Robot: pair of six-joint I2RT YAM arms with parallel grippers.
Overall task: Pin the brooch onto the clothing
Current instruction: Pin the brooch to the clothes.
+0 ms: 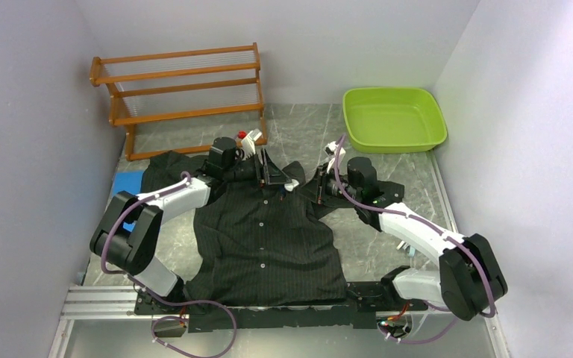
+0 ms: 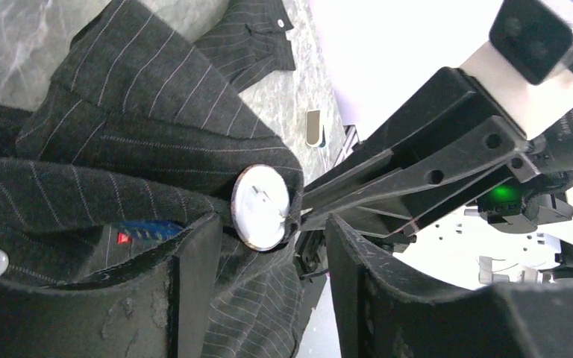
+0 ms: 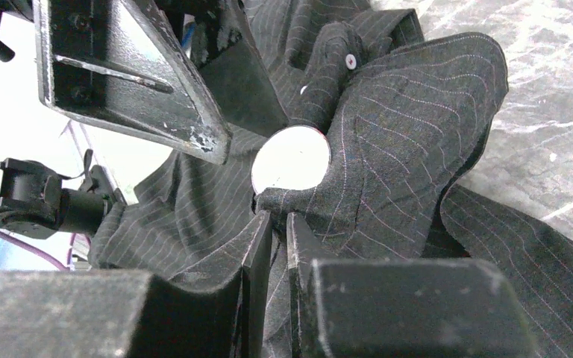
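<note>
The clothing [image 1: 268, 239], a black pinstriped shirt, lies front-up on the table with its collar at the far end. A round white brooch [image 2: 261, 207] [image 3: 291, 159] sits against a raised fold of the cloth near the collar. My left gripper [image 1: 274, 177] [image 2: 268, 227] stands open in front of that fold. Its one finger [image 2: 194, 283] touches the cloth and the other stands a little apart, the brooch just past the tips. My right gripper [image 1: 319, 186] [image 3: 278, 220] is shut on a pinch of the clothing [image 3: 410, 134] just below the brooch.
A wooden rack [image 1: 183, 89] stands at the far left. A green tub [image 1: 394, 119] sits at the far right. A blue item [image 1: 127, 183] lies by the shirt's left sleeve. Walls close in on both sides.
</note>
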